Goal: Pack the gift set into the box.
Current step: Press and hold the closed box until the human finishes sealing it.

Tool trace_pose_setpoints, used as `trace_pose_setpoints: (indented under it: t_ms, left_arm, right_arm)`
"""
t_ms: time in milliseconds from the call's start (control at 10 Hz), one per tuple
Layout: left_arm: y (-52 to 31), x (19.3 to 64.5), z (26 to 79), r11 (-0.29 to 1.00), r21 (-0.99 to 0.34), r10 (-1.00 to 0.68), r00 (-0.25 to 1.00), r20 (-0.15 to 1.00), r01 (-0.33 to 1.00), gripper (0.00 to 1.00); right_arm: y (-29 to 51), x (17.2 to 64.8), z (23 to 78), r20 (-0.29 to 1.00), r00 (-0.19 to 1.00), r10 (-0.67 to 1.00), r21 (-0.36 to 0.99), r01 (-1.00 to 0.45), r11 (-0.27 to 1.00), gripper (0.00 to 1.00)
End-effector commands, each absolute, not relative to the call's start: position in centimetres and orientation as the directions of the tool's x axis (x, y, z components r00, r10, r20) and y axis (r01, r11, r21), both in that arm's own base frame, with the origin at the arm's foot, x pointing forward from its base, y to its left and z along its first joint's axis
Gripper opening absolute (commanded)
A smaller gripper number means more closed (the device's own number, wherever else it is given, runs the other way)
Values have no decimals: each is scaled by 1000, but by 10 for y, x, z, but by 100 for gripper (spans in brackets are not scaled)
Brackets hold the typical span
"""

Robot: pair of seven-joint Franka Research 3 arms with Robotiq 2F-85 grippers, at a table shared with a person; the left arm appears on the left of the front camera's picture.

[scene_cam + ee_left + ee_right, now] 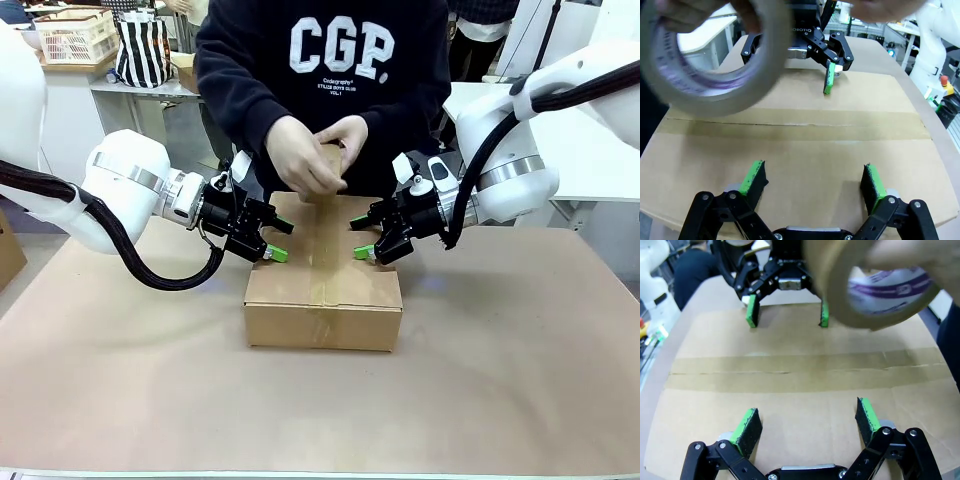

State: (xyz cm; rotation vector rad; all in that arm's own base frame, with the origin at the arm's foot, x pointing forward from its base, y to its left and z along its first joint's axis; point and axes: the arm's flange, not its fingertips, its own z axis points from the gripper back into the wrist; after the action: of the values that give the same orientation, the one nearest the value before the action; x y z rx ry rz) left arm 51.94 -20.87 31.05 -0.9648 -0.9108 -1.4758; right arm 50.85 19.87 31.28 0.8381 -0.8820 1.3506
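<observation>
I see tape roll (705, 55) heavily blurred in left wrist view, cut by top and left edges; print on inner ring unreadable. Same roll in right wrist view blurred too, top cut off, purple lettering illegible. Person's hands (315, 155) cover far end of box (322, 295) seam in front view; roll itself hidden behind them. Left pincer (812, 182) base cut by bottom edge. Right pincer (807, 425) base likewise cut. Small print under sweatshirt logo too small for me to read. Box contents hidden, flaps down.
</observation>
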Motion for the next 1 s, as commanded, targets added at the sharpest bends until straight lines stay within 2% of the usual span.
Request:
trace_pose_setpoints:
  t_ms: [0,900]
  left_arm:
    - [-208,519,307,-104,31,-373,-68,925,994,100]
    - [-208,519,307,-104,31,-373,-68,925,994,100]
  right_arm:
    - [198,508,310,892,21,453,-4,-999,53,100]
    - [198,508,310,892,21,453,-4,-999,53,100]
